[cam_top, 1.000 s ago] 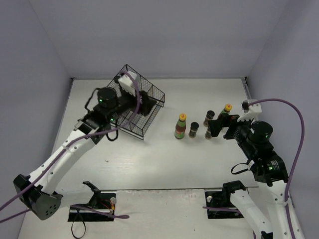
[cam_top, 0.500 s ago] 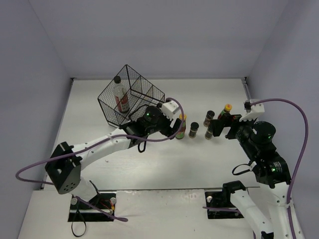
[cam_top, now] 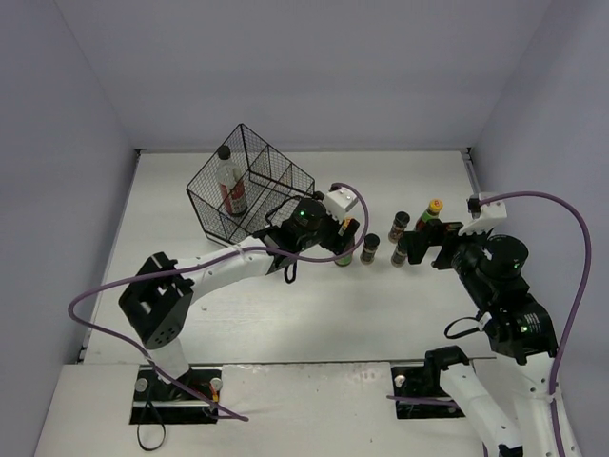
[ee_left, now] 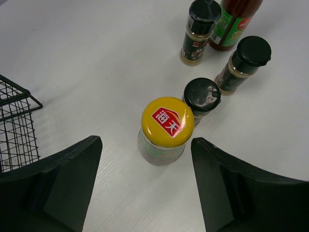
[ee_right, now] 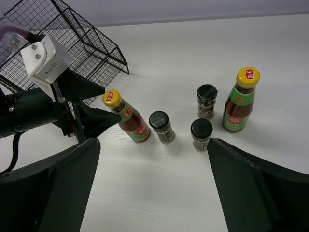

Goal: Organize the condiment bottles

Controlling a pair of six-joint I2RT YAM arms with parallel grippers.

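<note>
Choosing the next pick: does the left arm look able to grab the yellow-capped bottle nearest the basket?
Probably yes: the left gripper hangs open above that bottle, a finger either side, though a black-capped jar stands close.

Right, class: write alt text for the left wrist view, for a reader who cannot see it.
A yellow-capped sauce bottle stands upright within the open left gripper. Beyond it stand three short black-capped jars and a red, green-labelled bottle; at left, part of a black wire basket.

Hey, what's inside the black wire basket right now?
One tall clear bottle with a black cap and red label stands in the basket. No other bottle shows there; the left arm covers its near right corner.
</note>
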